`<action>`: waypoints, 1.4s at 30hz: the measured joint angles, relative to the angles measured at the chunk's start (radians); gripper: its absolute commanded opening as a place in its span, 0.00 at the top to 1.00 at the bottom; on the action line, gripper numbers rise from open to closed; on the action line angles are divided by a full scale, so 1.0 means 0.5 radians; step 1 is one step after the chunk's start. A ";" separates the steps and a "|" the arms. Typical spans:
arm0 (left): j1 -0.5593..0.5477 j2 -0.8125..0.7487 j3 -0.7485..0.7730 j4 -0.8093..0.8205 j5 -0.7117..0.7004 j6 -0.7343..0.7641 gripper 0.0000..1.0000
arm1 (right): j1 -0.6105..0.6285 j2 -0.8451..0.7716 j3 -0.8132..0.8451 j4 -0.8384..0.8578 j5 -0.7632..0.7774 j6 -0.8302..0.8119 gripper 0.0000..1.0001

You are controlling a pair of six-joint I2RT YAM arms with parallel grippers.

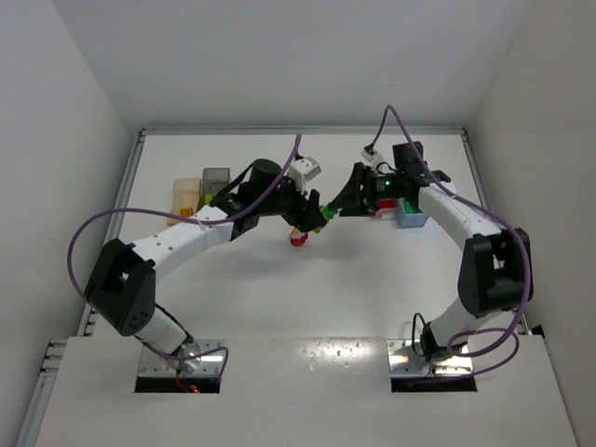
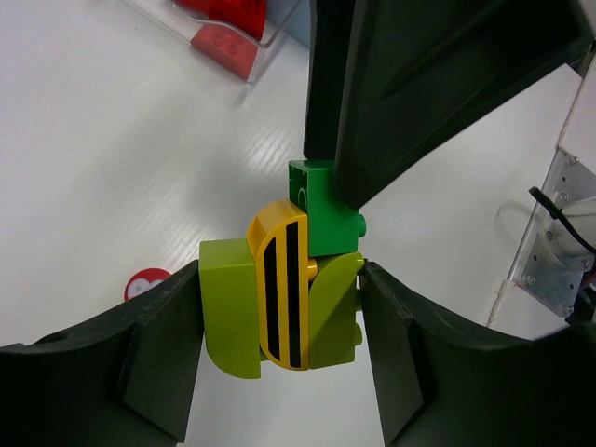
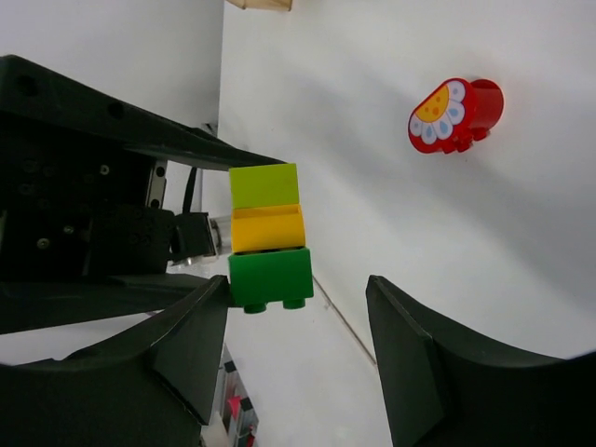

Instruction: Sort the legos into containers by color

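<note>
My left gripper [image 1: 315,216] [image 2: 279,284] is shut on a lego cluster [image 1: 326,213] held above the table: lime pieces [image 2: 230,312], a yellow black-striped piece [image 2: 279,279] and a green brick [image 2: 321,209] at its far end. My right gripper [image 1: 343,209] [image 3: 298,321] is open around that end. One finger [image 3: 186,345] touches the green brick [image 3: 270,277]; the other stands well apart. A red flower-printed lego [image 1: 298,239] [image 3: 454,114] lies on the table below. The light blue bin [image 1: 411,219] and a clear bin [image 1: 384,209] holding red bricks sit at the right.
A pale orange bin [image 1: 186,194] and a dark grey bin [image 1: 215,177] stand at the back left, beside the left forearm. The clear bin's edge with red bricks [image 2: 223,28] shows at the top of the left wrist view. White walls enclose the table.
</note>
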 measured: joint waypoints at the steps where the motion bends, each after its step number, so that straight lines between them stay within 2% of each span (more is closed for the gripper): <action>1: 0.002 0.000 0.002 0.008 0.001 0.000 0.80 | 0.011 0.012 0.000 -0.001 -0.002 0.000 0.39; 3: 0.004 0.000 0.002 0.014 0.000 0.000 0.80 | 0.036 0.036 0.000 0.000 -0.006 -0.001 0.39; 5: 0.004 0.000 0.004 0.014 0.001 0.000 0.80 | 0.054 0.062 0.001 0.000 -0.021 0.001 0.44; 6: 0.004 0.001 0.005 0.011 0.000 -0.001 0.80 | 0.065 0.076 0.004 0.001 -0.038 0.002 0.53; 8: 0.005 0.003 0.005 -0.002 -0.002 -0.001 0.80 | 0.074 0.091 0.011 0.011 -0.079 0.011 0.64; 9: 0.005 0.006 0.005 -0.008 0.000 -0.002 0.80 | 0.076 0.092 0.015 0.018 -0.097 0.010 0.74; 12: 0.007 0.007 0.007 -0.002 0.002 -0.008 0.80 | 0.079 0.095 0.019 0.030 -0.114 0.012 0.88; 15: 0.007 0.007 0.009 0.012 -0.011 -0.007 0.80 | 0.075 0.101 0.019 0.078 -0.148 0.022 0.96; 24: 0.058 0.011 0.008 0.031 -0.084 -0.002 0.84 | 0.011 0.062 -0.125 0.215 -0.327 0.068 1.00; 29: 0.241 0.057 0.015 0.096 -0.176 0.010 0.84 | -0.058 -0.085 -0.257 0.159 -0.436 0.073 1.00; 33: 0.306 0.088 0.031 0.111 -0.210 0.023 0.84 | -0.199 -0.165 -0.267 0.078 -0.427 -0.002 1.00; 36: 0.308 0.091 0.034 0.113 -0.208 0.033 0.84 | -0.352 -0.175 -0.167 -0.106 -0.181 -0.191 1.00; 39: 0.308 0.091 0.034 0.114 -0.204 0.042 0.84 | -0.459 -0.146 0.067 -0.278 0.340 -0.474 1.00; 42: 0.307 0.091 0.034 0.114 -0.202 0.050 0.84 | -0.481 -0.118 0.264 -0.291 0.849 -0.761 1.00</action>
